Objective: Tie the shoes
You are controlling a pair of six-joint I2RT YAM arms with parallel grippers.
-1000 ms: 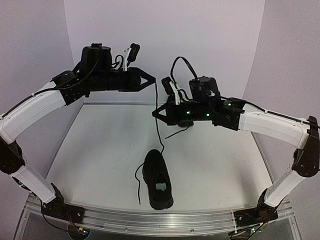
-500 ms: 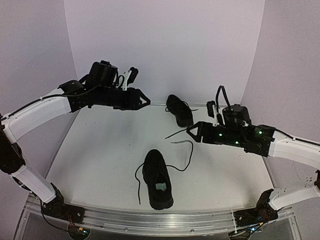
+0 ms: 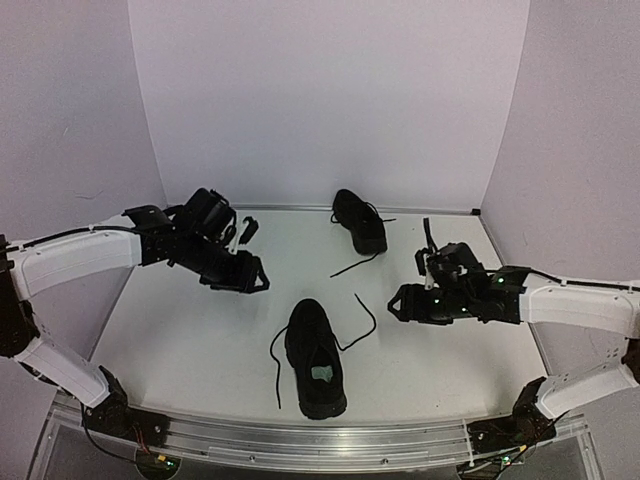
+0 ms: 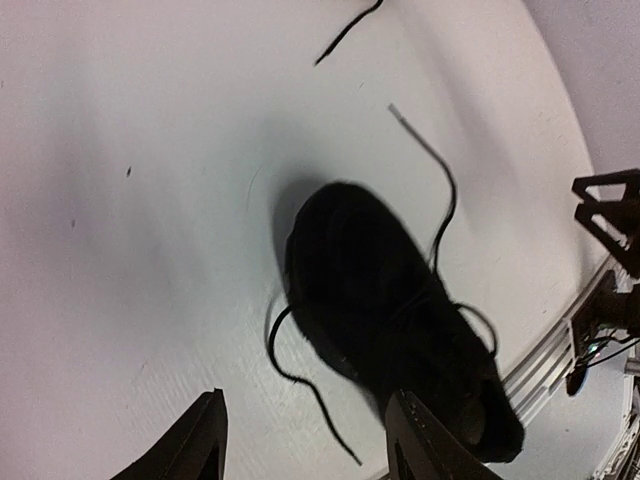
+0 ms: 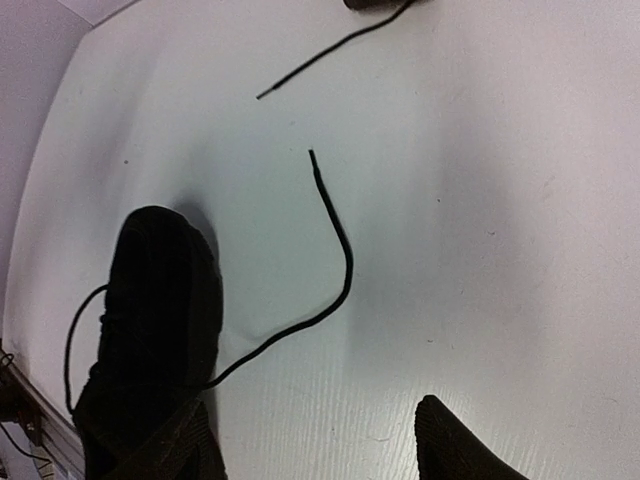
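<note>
Two black shoes lie on the white table. The near shoe (image 3: 315, 360) points away from the arms, its laces untied: one lace (image 3: 275, 365) trails left, the other lace (image 3: 360, 322) curls right. The far shoe (image 3: 360, 220) lies by the back wall with a loose lace (image 3: 352, 266). My left gripper (image 3: 262, 283) hovers low, left of the near shoe's toe, open and empty. In the left wrist view the shoe (image 4: 390, 320) and its lace (image 4: 300, 375) lie ahead of the gripper (image 4: 305, 400). My right gripper (image 3: 393, 303), open and empty, hovers right of the shoe (image 5: 150, 320), near the curled lace (image 5: 335, 260).
The table (image 3: 200, 330) is white, with lilac walls at the back and both sides. A metal rail (image 3: 300, 440) carrying the arm bases runs along the near edge. The far shoe's lace end (image 5: 330, 55) lies in the right wrist view.
Both grippers held the near shoe's right lace high above the table; they opened, the lace dropped onto the table, and both arms came down beside the shoe.
</note>
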